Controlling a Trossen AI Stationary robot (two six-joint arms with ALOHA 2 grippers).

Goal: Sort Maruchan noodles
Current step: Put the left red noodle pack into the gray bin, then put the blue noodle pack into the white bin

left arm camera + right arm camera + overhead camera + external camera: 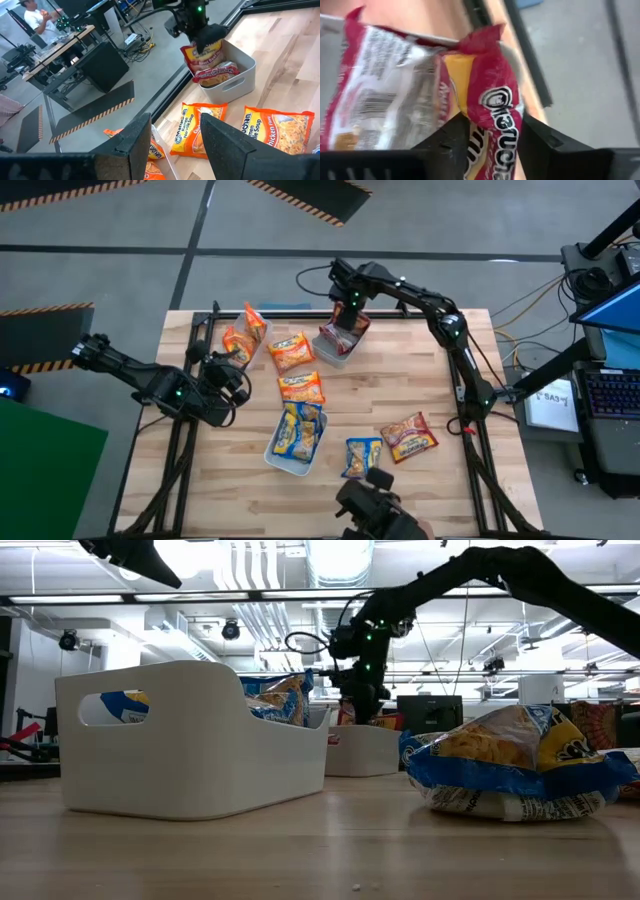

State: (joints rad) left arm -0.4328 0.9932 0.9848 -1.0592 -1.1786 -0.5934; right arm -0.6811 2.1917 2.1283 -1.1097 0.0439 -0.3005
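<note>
Right gripper [347,318] hangs over the far tray [333,350], its fingers set either side of a dark red packet [485,105] standing on edge in the tray; whether they pinch it cannot be told. A second dark red packet [216,73] lies in that tray, a third [408,437] on the table. Four orange packets and about three blue-and-yellow ones show. Three trays stand in all. Left gripper [172,145] waits open at the table's left edge.
</note>
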